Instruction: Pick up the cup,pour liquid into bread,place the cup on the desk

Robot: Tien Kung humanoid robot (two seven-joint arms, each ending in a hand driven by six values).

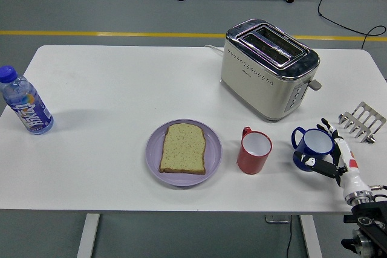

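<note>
A blue cup with a white inside stands on the white table at the right, its handle pointing left. My right hand comes up from the lower right corner and wraps the cup's right side, thumb low on its front and fingers behind it. A red cup stands left of the blue one, empty as far as I can see. A slice of bread lies on a lilac plate at the table's front middle. My left arm is out of view.
A cream and chrome toaster stands behind the cups. A metal toast rack sits at the right edge, close behind my hand. A water bottle with a blue label stands at the far left.
</note>
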